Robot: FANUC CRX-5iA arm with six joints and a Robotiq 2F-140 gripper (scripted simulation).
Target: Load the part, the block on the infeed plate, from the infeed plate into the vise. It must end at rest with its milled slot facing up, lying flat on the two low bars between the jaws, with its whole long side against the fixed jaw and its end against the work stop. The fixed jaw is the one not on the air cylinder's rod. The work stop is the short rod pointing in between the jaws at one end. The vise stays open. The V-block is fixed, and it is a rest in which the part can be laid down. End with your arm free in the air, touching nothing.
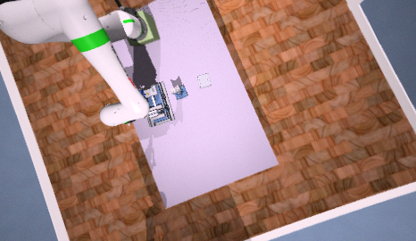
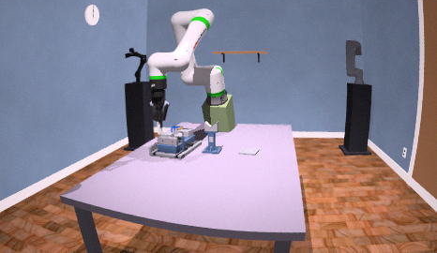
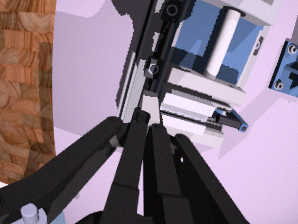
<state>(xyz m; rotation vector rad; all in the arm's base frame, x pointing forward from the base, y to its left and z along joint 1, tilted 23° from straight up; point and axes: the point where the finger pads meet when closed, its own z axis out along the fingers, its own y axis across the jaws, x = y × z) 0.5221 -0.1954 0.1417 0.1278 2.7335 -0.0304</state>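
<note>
From above, the white arm [image 1: 103,65] is reaching over the vise [image 1: 160,105] near the table [image 1: 214,159] edge; the infeed plate [image 1: 203,81] is lying bare beyond the V-block [image 1: 179,91]. From the side, the fingers [image 2: 159,118] are hanging over the vise's outer end. At the wrist, the fingers, closed on the part, are pointing at the vise's side; the part shows as a pale block at their tips.
</note>
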